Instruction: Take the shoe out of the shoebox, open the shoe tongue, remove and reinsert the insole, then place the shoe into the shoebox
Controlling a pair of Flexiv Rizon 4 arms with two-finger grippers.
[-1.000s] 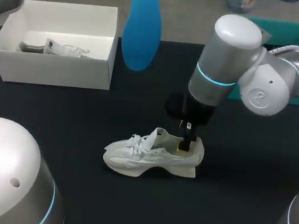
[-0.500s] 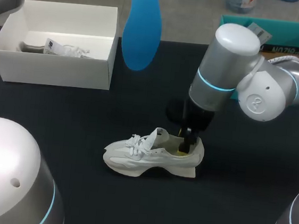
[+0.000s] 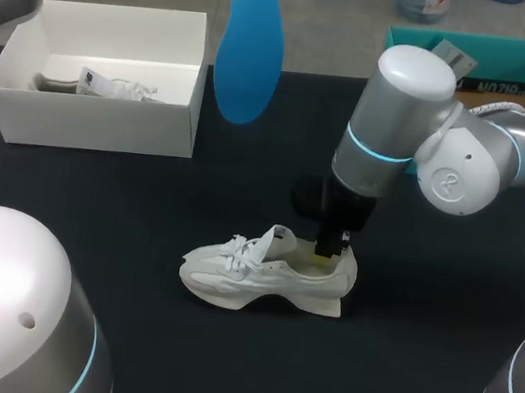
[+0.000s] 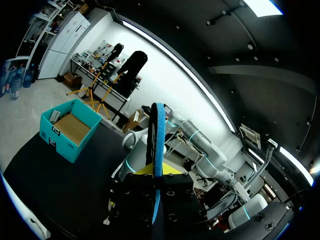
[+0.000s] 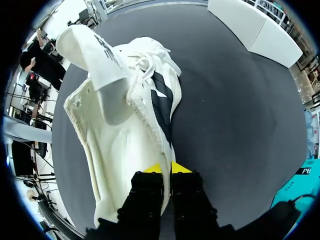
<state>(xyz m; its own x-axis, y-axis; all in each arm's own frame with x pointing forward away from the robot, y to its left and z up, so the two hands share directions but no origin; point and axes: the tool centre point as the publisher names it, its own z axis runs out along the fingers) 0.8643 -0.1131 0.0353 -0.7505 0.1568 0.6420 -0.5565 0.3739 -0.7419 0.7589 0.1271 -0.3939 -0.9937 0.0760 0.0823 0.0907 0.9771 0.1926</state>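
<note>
**Shoe steadied, insole aloft**

Mid-desk [image 3: 435,346], nips the shoe [image 3: 264,270] by its heel collar in the right claw [image 3: 332,249], fingers nearly together, seemingly to steady it. Farther back, clamps the insole [image 3: 248,54] upright in the left claw [image 4: 156,175], ready for reinsertion. Shoebox [image 3: 101,123] at far left corner.

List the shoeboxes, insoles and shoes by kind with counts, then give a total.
Shoebox: 1
Insole: 1
Shoes: 2, the loose shoe and the boxed shoe
Total: 4
</note>
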